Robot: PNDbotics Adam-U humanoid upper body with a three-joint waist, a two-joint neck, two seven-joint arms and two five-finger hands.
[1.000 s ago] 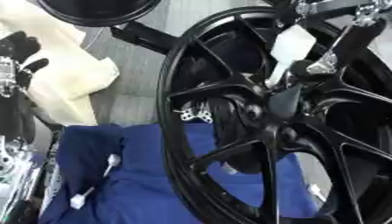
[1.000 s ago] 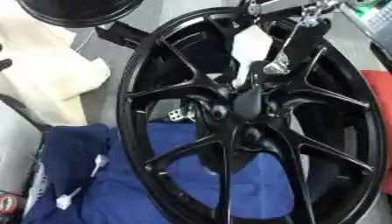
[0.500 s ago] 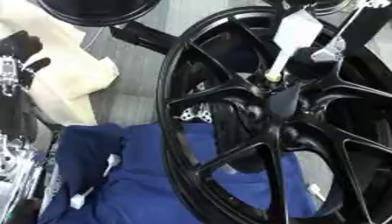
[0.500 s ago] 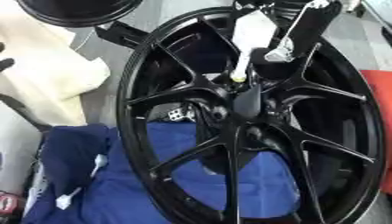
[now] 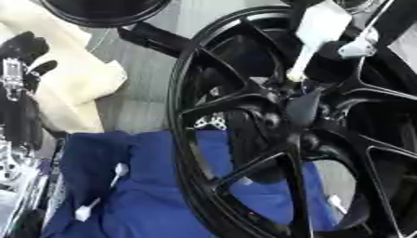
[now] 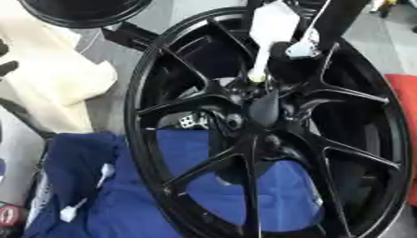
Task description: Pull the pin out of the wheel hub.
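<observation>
A black spoked wheel (image 6: 195, 100) stands tilted on a blue cloth (image 5: 138, 186); its hub (image 6: 262, 108) is at the middle of the spokes. My right hand (image 6: 330, 21) comes in from the top right, shut on a white pin (image 6: 271, 25) with a flat, wide head. The pin's thin shaft points down and its pale tip (image 6: 255, 78) hangs just above the hub's upper edge, outside the hole. My left hand (image 5: 23, 49) shows at the far left edge beside a cream cloth, away from the wheel.
A second black rim (image 5: 102, 9) lies at the top left, with a black bar (image 5: 155, 38) running from it to the wheel. The crumpled cream cloth (image 5: 77, 86) lies left. Two white pins (image 5: 99, 194) rest on the blue cloth. A red object (image 6: 407, 111) is at the right edge.
My right hand has risen toward the top edge with the pin, drawing its shaft up out of the hub. The wheel has turned slightly counterclockwise and my left hand has shifted slightly right.
</observation>
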